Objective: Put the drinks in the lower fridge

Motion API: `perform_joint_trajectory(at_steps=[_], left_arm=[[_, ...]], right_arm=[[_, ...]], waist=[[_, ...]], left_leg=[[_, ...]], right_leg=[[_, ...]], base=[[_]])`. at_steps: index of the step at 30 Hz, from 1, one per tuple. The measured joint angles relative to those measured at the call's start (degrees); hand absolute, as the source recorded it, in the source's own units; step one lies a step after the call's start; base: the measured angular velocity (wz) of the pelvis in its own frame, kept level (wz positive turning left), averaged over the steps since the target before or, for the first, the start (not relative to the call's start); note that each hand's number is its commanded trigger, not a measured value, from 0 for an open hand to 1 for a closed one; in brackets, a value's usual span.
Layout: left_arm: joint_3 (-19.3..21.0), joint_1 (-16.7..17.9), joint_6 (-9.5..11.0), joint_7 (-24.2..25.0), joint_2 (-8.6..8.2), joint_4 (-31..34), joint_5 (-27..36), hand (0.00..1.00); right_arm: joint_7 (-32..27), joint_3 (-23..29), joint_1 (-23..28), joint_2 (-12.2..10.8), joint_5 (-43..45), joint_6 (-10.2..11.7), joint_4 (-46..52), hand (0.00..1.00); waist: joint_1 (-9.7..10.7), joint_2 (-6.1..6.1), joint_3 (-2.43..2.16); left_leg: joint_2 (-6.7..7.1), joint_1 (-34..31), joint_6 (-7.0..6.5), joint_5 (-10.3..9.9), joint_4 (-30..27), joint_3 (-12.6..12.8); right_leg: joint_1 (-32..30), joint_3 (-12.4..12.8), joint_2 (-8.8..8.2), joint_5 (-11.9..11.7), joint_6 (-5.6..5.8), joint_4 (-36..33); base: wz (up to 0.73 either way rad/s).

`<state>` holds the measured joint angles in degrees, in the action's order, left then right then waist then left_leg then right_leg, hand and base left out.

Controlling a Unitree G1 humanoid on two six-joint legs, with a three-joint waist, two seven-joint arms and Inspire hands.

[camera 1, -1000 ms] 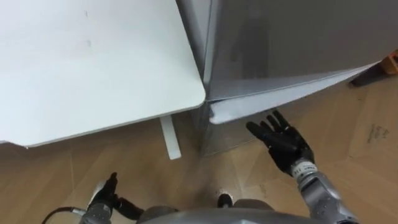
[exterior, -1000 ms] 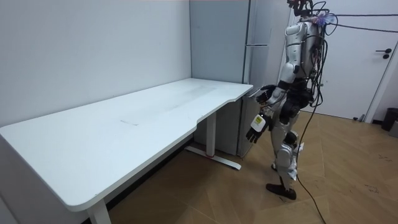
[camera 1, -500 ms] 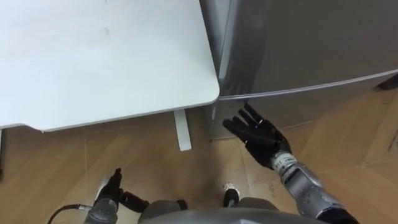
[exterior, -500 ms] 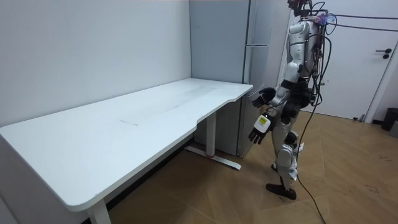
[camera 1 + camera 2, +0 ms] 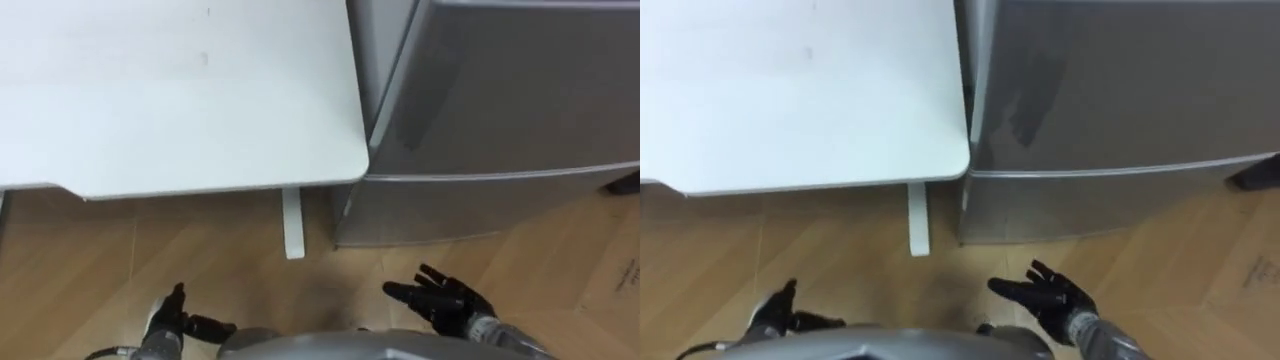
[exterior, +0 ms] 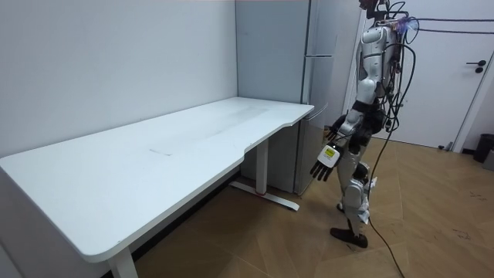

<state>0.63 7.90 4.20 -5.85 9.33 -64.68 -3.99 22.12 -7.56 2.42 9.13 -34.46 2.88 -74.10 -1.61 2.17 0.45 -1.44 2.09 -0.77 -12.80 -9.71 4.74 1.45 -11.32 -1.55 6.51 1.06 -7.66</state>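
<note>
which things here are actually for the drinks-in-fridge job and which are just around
For the job:
- fridge
- lower door, shut
- right hand, open and empty, low before the fridge
- left hand, open and empty, at the robot's side

Just about:
- white desk, beside the fridge
- desk leg
- wooden floor

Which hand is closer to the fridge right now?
Right. The right hand hovers open, low in front of the fridge; the left hand hangs off to the side, before the table, farther away.
</note>
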Motion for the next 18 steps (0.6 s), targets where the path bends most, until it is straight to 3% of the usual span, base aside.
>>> perform_joint_trajectory(at_steps=[7,12,18], left_arm=[[6.24,3.25,-0.25,0.24,-0.81,-1.83,-0.21,0.0],[9.68,5.28,-3.19,0.47,-1.85,-3.07,-2.09,0.0],[11.27,4.73,-4.61,1.6,-1.97,-3.98,-2.48,0.0]], right_arm=[[-0.37,4.59,1.59,0.04,2.16,-1.86,-4.73,0.0],[-0.21,7.71,2.1,-0.23,1.77,-3.68,-6.32,0.0],[-0.41,7.72,1.81,-0.21,4.89,-3.84,-6.32,0.0]], waist=[[-0.32,-0.02,0.0],[-0.15,0.01,-0.05],[-0.3,0.39,0.0]], left_leg=[[0.05,1.23,0.0,0.0,0.1,-0.04],[0.09,1.61,0.02,-0.01,-0.16,-0.32],[0.19,1.62,0.03,-0.01,-0.8,-0.57]], right_leg=[[1.17,0.1,0.0,0.06,0.05,0.03],[1.87,-0.01,-0.09,0.13,0.1,0.08],[2.25,0.08,-0.21,0.41,-0.11,0.09]], base=[[0.0],[0.02],[0.02]])
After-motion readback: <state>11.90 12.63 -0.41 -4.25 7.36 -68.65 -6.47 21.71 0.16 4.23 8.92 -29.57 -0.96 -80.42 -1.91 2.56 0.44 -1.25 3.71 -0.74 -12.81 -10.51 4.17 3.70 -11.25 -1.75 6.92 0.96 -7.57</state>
